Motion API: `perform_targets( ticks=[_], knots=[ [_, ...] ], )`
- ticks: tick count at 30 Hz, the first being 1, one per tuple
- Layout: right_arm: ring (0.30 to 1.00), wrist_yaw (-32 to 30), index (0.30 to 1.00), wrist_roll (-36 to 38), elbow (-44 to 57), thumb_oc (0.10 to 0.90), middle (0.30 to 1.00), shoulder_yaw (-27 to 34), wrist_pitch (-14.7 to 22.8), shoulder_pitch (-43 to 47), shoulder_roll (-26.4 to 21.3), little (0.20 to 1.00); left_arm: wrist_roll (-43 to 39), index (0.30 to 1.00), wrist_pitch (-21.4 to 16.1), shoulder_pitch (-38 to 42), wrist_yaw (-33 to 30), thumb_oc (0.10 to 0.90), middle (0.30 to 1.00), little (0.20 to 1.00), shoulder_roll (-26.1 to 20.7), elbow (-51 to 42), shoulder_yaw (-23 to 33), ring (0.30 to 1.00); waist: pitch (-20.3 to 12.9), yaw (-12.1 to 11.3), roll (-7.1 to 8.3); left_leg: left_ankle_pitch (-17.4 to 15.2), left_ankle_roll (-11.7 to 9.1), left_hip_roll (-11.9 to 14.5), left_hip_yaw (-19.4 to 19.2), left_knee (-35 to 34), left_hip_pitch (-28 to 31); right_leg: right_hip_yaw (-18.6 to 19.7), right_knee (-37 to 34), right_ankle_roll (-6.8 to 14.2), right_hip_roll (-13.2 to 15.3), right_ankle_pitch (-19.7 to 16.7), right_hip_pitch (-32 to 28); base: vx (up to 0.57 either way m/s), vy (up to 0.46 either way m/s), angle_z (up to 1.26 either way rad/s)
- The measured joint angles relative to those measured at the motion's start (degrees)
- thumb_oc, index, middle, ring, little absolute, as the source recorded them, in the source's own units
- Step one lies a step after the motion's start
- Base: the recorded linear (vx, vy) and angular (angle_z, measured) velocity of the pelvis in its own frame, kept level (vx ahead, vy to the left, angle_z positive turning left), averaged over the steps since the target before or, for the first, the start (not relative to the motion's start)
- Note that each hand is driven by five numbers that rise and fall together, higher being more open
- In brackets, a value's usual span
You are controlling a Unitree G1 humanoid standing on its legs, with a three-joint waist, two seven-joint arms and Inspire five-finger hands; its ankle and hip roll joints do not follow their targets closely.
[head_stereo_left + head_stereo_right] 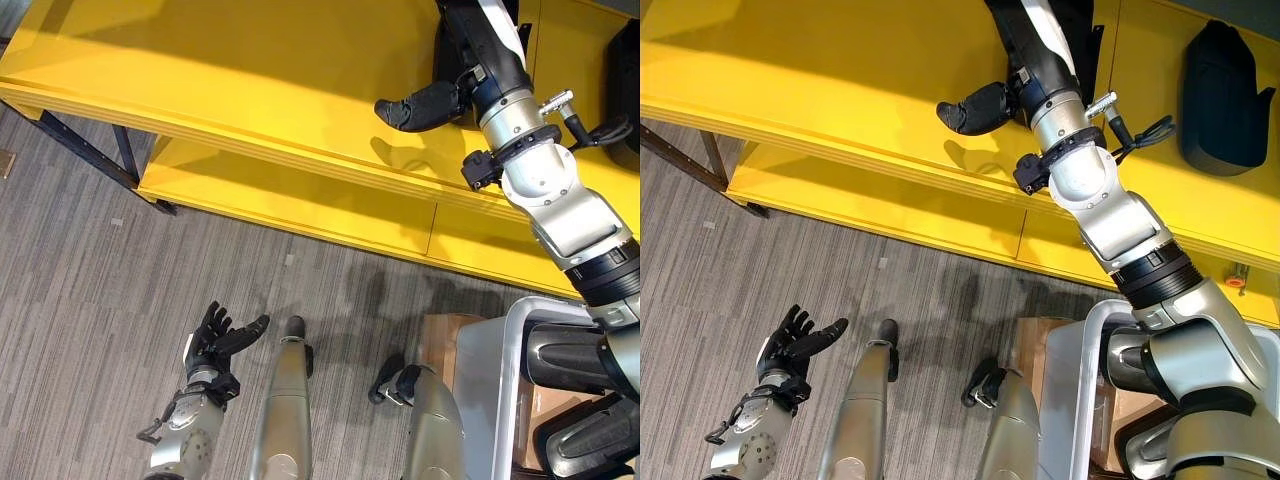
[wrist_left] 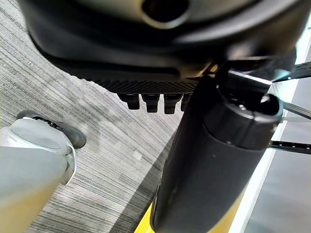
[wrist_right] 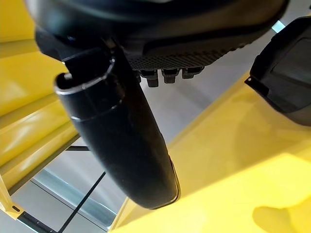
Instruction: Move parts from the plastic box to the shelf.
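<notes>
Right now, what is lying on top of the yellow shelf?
On the yellow shelf lies a black part at its right end. The right hand hangs over it, holding nothing visible. The arm hides whatever lies behind.

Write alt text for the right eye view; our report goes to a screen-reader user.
The robot's right hand reaches over a yellow shelf, fingers straight and holding nothing, with a dark part lying further right on the shelf. Its left hand hangs open above grey floor, and a plastic box sits at lower right.
</notes>
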State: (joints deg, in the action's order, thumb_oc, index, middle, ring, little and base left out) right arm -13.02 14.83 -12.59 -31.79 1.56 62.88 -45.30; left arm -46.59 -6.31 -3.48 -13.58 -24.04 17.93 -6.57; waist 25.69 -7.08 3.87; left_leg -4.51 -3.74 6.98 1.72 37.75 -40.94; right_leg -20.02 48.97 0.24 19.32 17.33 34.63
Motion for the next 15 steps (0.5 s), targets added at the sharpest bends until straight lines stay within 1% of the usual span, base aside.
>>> perform_targets(
  ticks=[2,8,12,15],
  knots=[
    [1.0,-0.08,1.0,-0.01,0.61,0.9,1.0,0.0,-0.01,0.0,-0.38,1.0,0.0,1.0,0.0,-0.01,0.0,0.9,1.0,1.0,-0.01,-0.14,0.0,1.0,0.0,-0.15,0.0,0.0,0.0,-0.01,0.01,0.02,-0.04,-0.01,-0.01,0.01,0.0,-0.01,0.0,0.0,0.0,0.0],
    [1.0,-0.36,1.0,0.0,1.12,0.9,1.0,0.14,0.06,-0.06,-0.49,1.0,0.01,1.0,0.0,0.01,0.02,0.9,1.0,1.0,0.0,-0.16,0.01,1.0,0.01,0.46,0.03,0.0,0.0,-0.01,0.07,0.03,-0.05,-0.04,-0.02,0.14,-0.06,-0.08,0.0,0.0,0.0,0.0],
    [1.0,-0.91,1.0,0.01,1.83,0.9,1.0,3.44,0.28,-2.86,-0.42,1.0,0.01,1.0,0.0,0.18,0.0,0.9,1.0,1.0,0.05,-0.17,0.01,1.0,0.01,0.52,0.04,-0.01,0.01,0.0,0.07,0.02,0.0,-0.04,-0.09,0.17,-0.08,-0.11,-0.06,0.0,0.0,0.0],
    [1.0,-1.88,1.0,0.01,6.4,0.9,1.0,9.94,0.85,-10.96,0.5,1.0,0.01,1.0,0.03,0.11,-0.12,0.9,1.0,1.0,0.24,-0.27,0.01,1.0,0.01,0.56,0.05,-0.05,0.08,0.02,0.16,-0.06,0.32,-0.28,-0.55,0.46,-0.22,-0.31,-0.69,0.0,0.0,0.0]
  ],
)
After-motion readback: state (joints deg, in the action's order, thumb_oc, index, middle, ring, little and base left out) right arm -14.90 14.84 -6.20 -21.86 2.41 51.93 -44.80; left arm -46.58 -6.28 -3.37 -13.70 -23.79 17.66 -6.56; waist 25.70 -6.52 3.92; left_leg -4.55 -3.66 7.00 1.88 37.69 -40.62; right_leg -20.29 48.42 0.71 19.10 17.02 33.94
